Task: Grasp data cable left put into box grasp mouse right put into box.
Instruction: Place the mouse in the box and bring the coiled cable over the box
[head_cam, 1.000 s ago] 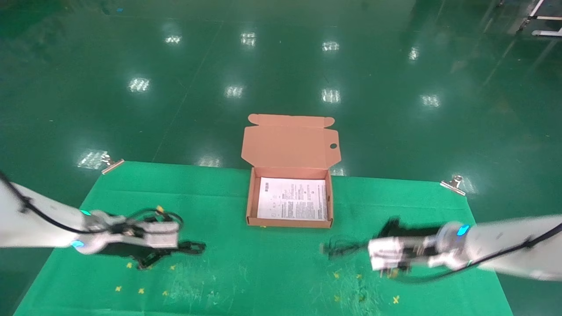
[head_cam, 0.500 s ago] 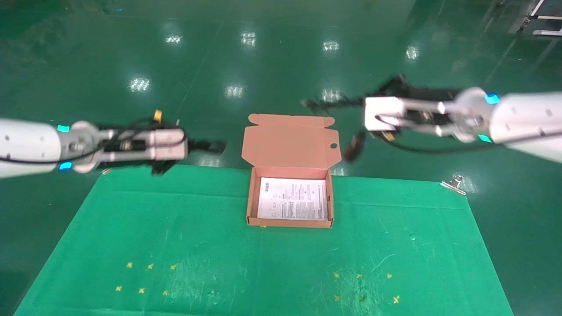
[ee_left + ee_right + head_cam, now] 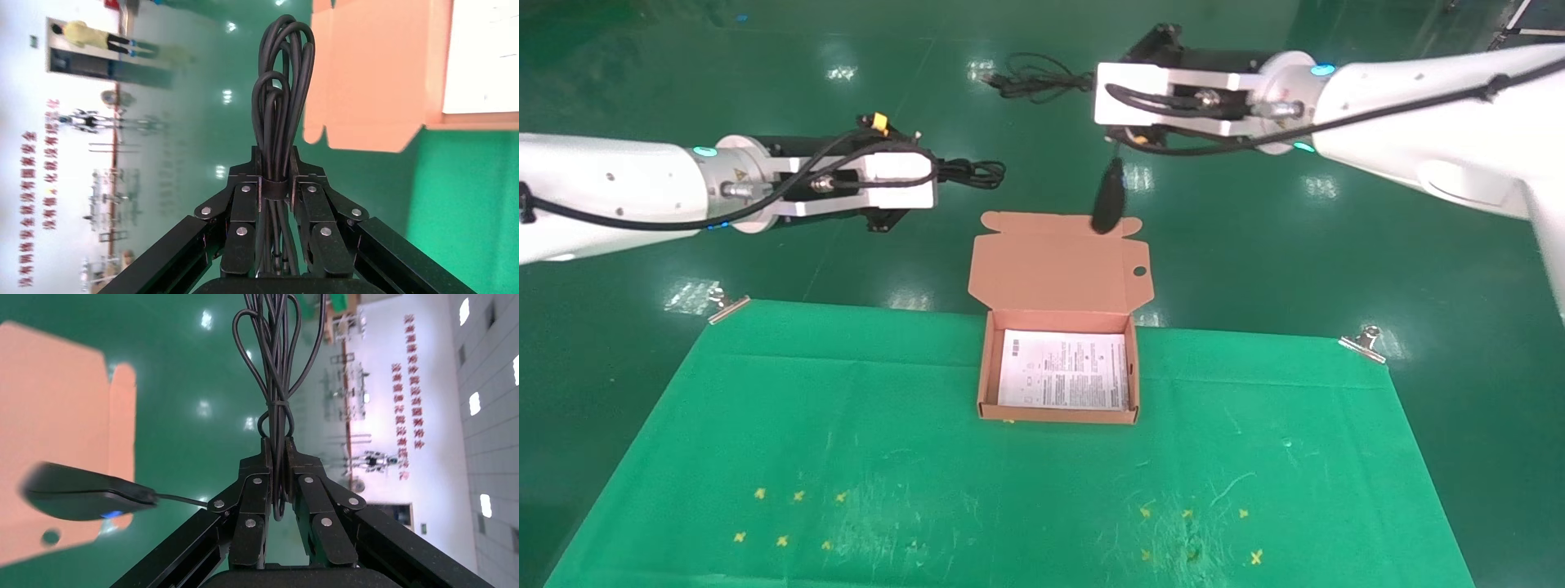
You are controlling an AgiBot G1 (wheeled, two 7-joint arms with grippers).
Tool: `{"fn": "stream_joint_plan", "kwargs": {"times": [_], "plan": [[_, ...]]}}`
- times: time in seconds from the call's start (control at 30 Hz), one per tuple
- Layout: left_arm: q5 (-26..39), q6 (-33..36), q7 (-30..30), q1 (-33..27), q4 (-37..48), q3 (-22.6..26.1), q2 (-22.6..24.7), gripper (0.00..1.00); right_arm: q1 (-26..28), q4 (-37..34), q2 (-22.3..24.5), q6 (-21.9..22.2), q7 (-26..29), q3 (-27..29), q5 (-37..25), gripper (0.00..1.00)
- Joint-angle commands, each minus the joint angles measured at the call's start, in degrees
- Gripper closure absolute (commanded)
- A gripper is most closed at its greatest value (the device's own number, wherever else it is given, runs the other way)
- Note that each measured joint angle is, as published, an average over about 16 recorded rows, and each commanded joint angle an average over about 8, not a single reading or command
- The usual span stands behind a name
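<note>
From the head view you see the left pincer raised left of the box, the data cable jutting from its tip, while the right pincer is high beyond the box's open lid with the mouse dangling below it on its cord. In the left wrist view your left pincer's fingers are clamped on the cable bundle. In the right wrist view the right pincer grips the mouse's bundled cord, with the mouse hanging off to one side.
</note>
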Motion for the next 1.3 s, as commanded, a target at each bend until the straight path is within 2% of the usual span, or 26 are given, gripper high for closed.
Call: {"fn": "stream_joint_plan", "kwargs": {"times": [0.03, 0.23, 0.63, 1.03, 1.3], "plan": [[0.4, -0.9, 0.7, -0.4, 0.3, 0.1, 0.8, 1.0, 1.2, -2.7, -1.5, 0.6, -2.2, 0.5, 1.3, 1.0], [0.6, -1.7, 1.1, -0.7, 0.5, 0.0, 1.4, 1.0, 2.5, -4.7, -2.8, -0.2, -4.6, 0.5, 2.5, 1.0], [2.2, 0.4, -0.8, 1.3, -0.4, 0.9, -1.0, 1.0, 0.1, -5.2, -3.2, -0.4, -3.9, 0.3, 3.0, 1.0], [6.3, 5.6, -7.8, 4.9, -7.4, 2.4, -5.8, 1.0, -2.9, -9.0, -5.8, 0.7, -3.8, -1.5, 4.1, 1.0], [12.3, 8.0, -14.1, 6.4, -10.2, 3.4, -7.9, 1.0, -4.8, -11.0, -6.6, 2.9, -4.1, -6.8, 8.2, 1.0]]}}
